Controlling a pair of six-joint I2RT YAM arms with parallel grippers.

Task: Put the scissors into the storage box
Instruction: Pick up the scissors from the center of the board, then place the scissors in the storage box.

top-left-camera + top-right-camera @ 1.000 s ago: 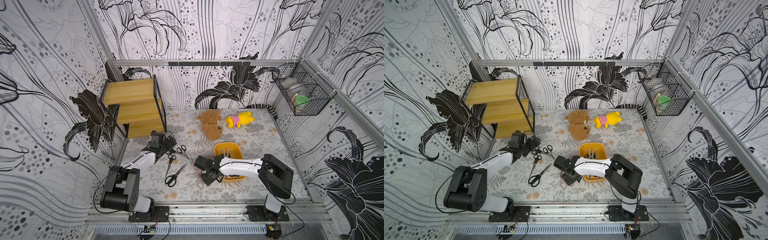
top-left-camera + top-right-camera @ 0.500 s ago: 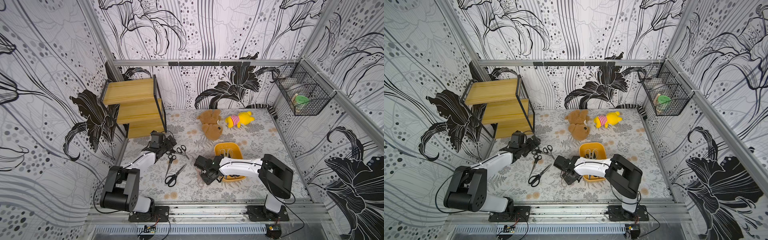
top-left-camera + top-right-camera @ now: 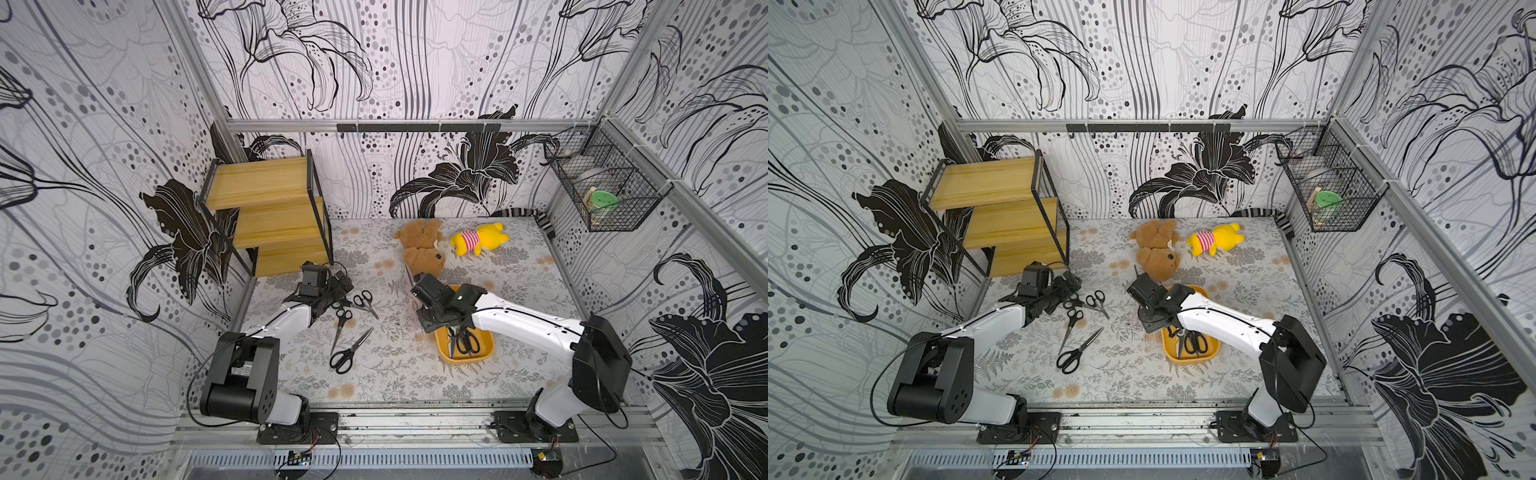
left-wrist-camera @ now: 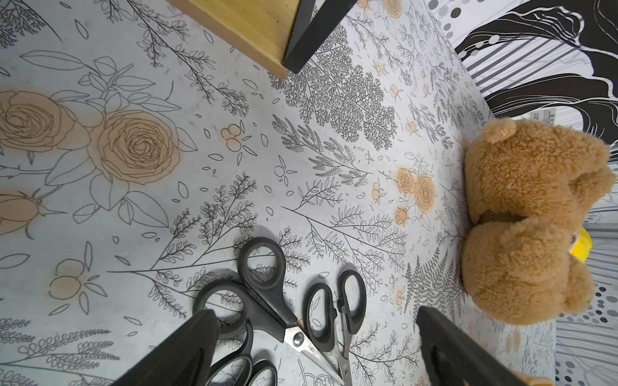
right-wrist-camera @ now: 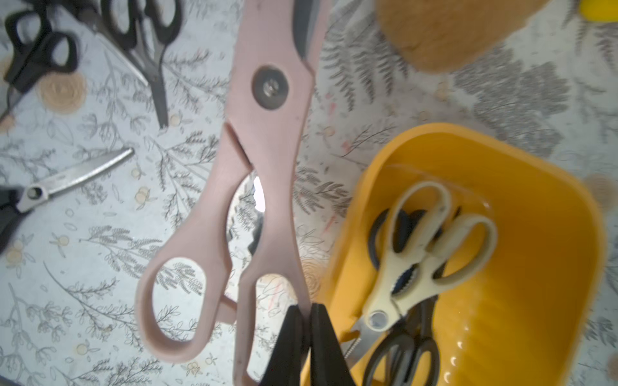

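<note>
The scissors are split three ways. The pale pink plastic-handled shears [image 5: 267, 133] are clamped in the right fingers [image 5: 322, 344], which pinch the outer bar of one handle loop. A cream-handled pair [image 5: 431, 240] and two black-handled pairs [image 5: 401, 354] already lie in the shallow yellow-orange plastic storage box [image 5: 551, 267], near the middle of the floral-patterned bench [image 3: 395, 374] toward its front edge. Several loose black-handled scissors [image 3: 352, 345] lie toward the left edge.

The pink shears hang just beside the box's wall, not over it, with their blades closed and pointing toward the back edge. The left fingers [image 4: 187, 351] stand spread above the loose scissors, holding nothing.

The shears look stiff and blade-heavy, with a smooth handle. Pinched this far from the pivot they could swing or slip, so a hold nearer the rivet would be steadier. The loose pairs lie flat, so their raised handle rims look like the best hold.
</note>
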